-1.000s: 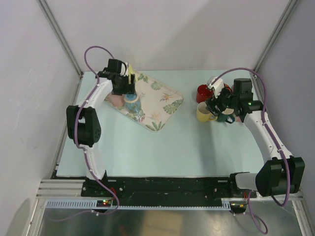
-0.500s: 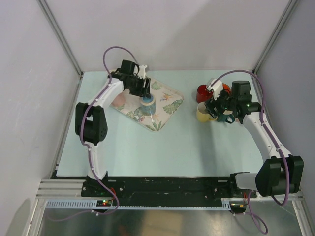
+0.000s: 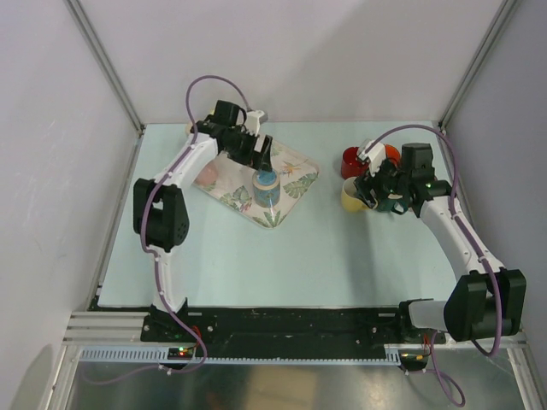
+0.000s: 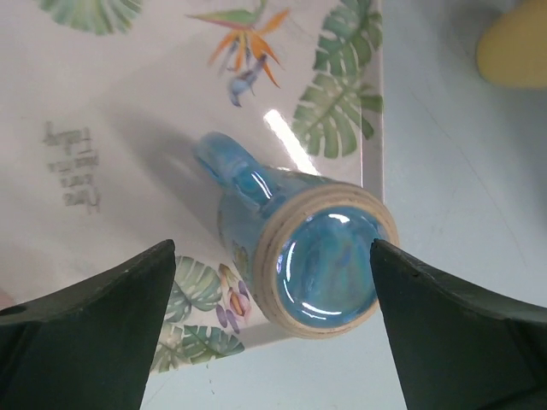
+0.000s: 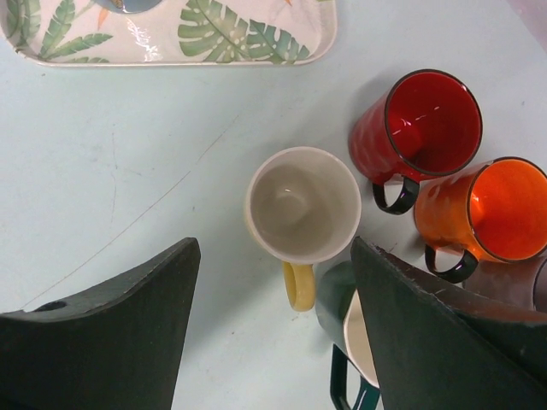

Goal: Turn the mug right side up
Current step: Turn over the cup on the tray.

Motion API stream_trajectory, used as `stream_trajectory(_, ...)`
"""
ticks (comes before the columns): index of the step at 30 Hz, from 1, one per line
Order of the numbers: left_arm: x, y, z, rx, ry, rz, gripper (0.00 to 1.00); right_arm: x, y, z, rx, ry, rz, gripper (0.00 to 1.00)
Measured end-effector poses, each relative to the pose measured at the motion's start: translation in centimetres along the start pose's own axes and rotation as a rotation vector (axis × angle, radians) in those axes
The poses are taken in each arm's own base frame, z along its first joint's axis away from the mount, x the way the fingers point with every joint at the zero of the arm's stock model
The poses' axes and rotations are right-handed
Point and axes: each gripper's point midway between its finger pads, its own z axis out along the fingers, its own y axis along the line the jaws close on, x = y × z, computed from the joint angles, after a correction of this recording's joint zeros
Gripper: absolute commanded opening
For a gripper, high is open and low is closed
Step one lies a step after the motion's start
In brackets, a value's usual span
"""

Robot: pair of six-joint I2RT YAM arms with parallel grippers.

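Mug [image 4: 329, 265] is judged upright at the near edge of the tray [image 4: 102, 102], unheld within the spread-open left gripper [image 4: 272, 254]; only withdrawal remains

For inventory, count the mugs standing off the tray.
5: red mug at back, orange mug right of it, yellow mug in front of red, dark green mug beside yellow, brownish-pink mug in front of orange. Others may be hidden.

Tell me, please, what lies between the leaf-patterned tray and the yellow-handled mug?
Nothing; only bare table separates the tray from the yellow-handled mug, as the right wrist view shows.
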Motion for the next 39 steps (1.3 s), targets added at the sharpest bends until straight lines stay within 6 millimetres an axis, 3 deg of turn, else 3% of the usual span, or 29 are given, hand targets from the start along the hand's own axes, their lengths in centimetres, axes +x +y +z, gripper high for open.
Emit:
stream_trajectory(4,-1.7,0.5,-0.6,-0.068,-0.043,-0.111,1.00,0.7,0.4,0.2,-0.012,0.009,0.012,0.78)
stream_trajectory(8,-1.8,0.7,-0.5,-0.125,-0.046,-0.206,1.00,0.8,0.6,0.3,-0.017,0.012,0.017,0.78)
stream_trajectory(16,-1.7,-1.6,0.9,-0.186,-0.030,-0.255,1.00,0.8,0.8,0.4,-0.022,0.013,0.014,0.78)
stream_trajectory(20,-0.7,-2.1,1.8,-0.220,-0.004,-0.248,1.00,0.8,0.9,0.4,-0.023,0.015,0.015,0.78)
stream_trajectory(25,2.2,-1.8,2.9,-0.253,0.062,-0.258,0.96,0.8,0.9,0.4,-0.026,0.013,0.015,0.78)
stream_trajectory(32,2.3,-2.0,2.8,-0.213,0.070,-0.182,0.81,0.4,1.4,0.7,-0.038,0.005,0.001,0.78)
stream_trajectory(39,3.2,-3.0,2.4,-0.058,0.118,0.047,0.79,0.1,1.8,1.0,-0.051,0.002,-0.013,0.78)
